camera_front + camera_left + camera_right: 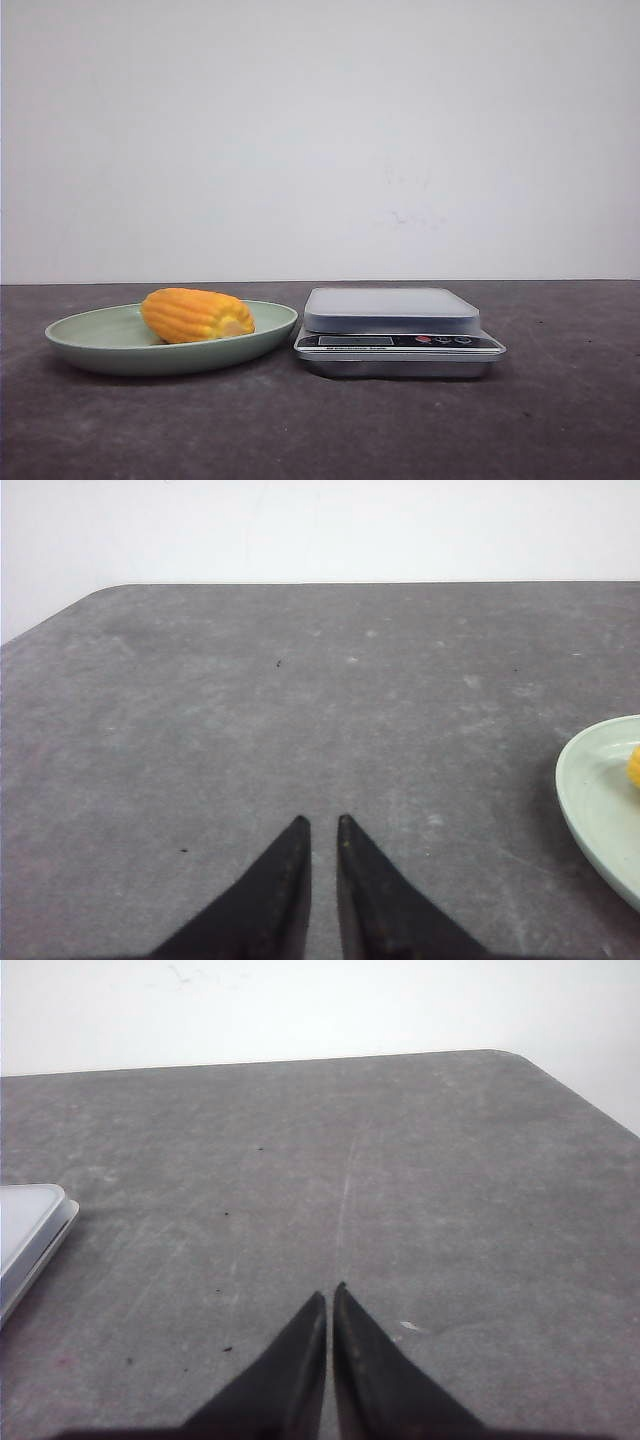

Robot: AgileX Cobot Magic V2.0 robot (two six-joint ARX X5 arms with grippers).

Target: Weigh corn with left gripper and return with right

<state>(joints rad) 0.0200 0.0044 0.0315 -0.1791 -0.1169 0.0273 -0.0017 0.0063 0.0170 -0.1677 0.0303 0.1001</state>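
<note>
The corn point(197, 315), a stubby orange-yellow ribbed cob, lies on its side in a pale green plate point(80, 340) at the left of the table. A silver kitchen scale point(392, 310) with nothing on it stands just right of the plate. My left gripper point(322, 822) is empty over bare table, its black fingers nearly together with a thin slit between them. The plate rim point(595, 800) and a sliver of the corn point(634, 765) show at the edge of its view. My right gripper point(329, 1292) is shut and empty over bare table, with a corner of the scale point(25, 1230) off to its side. Neither gripper shows in the front view.
The dark grey tabletop point(320, 430) runs back to a white wall. A rounded table corner point(95, 595) shows in the left wrist view and another rounded table corner point(520, 1057) in the right wrist view.
</note>
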